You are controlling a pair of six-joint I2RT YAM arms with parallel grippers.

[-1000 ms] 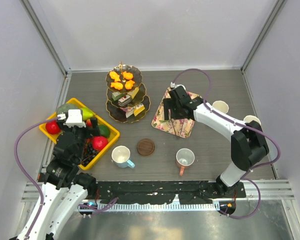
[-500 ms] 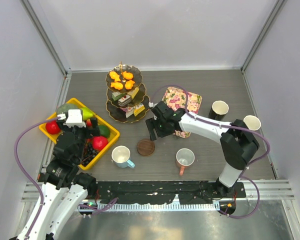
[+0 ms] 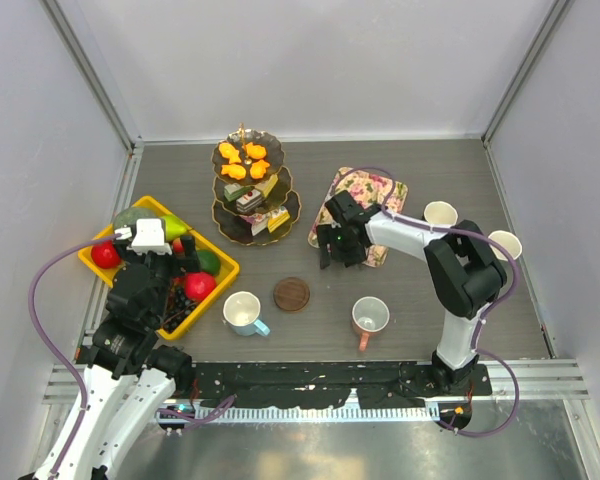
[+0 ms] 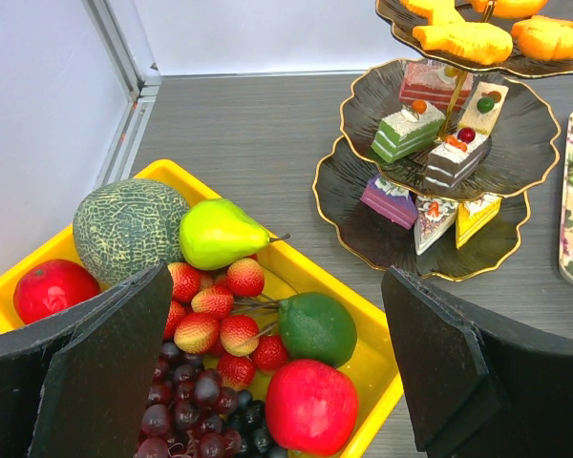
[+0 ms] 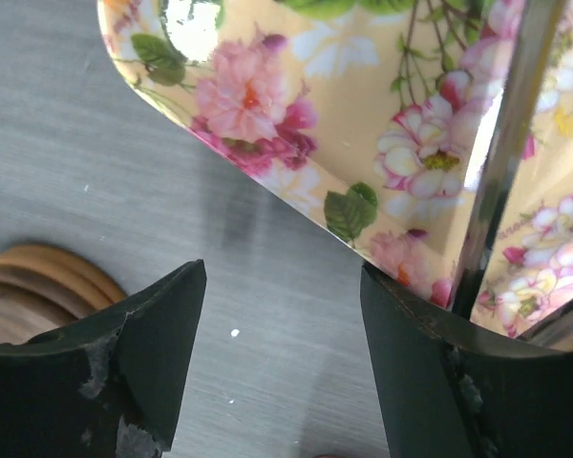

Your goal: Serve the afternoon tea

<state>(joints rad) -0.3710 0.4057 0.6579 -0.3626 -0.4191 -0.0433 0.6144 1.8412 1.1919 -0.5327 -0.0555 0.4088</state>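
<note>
Looking down, the right wrist view shows the right gripper (image 5: pixel 279 286) open over bare grey table (image 5: pixel 124 172), with the floral tray (image 5: pixel 296 143) corner just beside one finger and the coaster (image 5: pixel 29 277) at lower left. Overhead, the three-tier stand (image 3: pixel 230 225) sits upper centre. The left gripper (image 4: pixel 277 286) gapes empty above the yellow crate (image 4: pixel 377 367).

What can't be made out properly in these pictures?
- Top view: the stand's upper tiers hide some cake slices below.
- Top view: the left arm covers part of the yellow crate.
- Left wrist view: stand's top tier cut off by the upper edge.
- Right wrist view: metal utensil on the floral tray leaves the frame; its type unclear.
</note>
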